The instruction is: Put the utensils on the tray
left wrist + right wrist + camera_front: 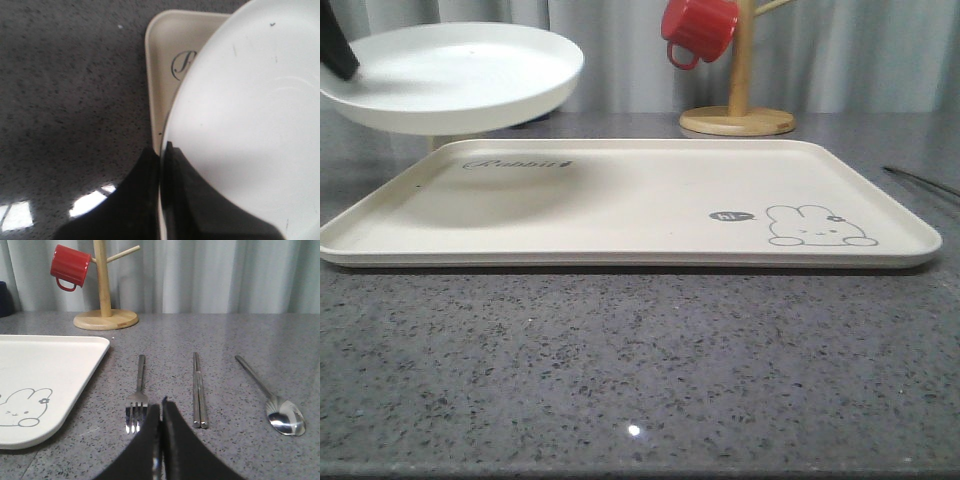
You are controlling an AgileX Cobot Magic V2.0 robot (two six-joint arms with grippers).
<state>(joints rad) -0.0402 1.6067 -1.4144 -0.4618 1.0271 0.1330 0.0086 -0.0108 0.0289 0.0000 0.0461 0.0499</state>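
1. The tray [620,215] lies flat on the grey speckled tabletop [640,370], bare of cutlery, with its rabbit drawing [817,226] and "hi" bubble near the right front corner and script lettering [515,164] at the back left.
2. The left gripper [161,150] pinches the rim of a white plate [450,72], its two dark fingers [142,200] pressed against either side of the edge. In the front view the plate hangs above the tray's back left corner, and just a dark bit of the gripper shows at the frame's left edge.
3. In the left wrist view the plate covers most of the tray, leaving one rounded corner and the first letter of the script in sight.
4. The right gripper [161,407] has its fingers [145,450] pressed together with nothing between them, low over the tabletop just beside the fork.
5. The fork [138,394], chopsticks [199,390] and spoon [270,396] lie side by side on the tabletop to the right of the tray, apart from one another, none touching the tray.
6. In the front view one thin dark sliver of cutlery shows at the right edge; which piece it is I cannot tell.
7. A red mug [698,30] hangs on a wooden stand [738,112] behind the tray; the top of the stand is cut off.
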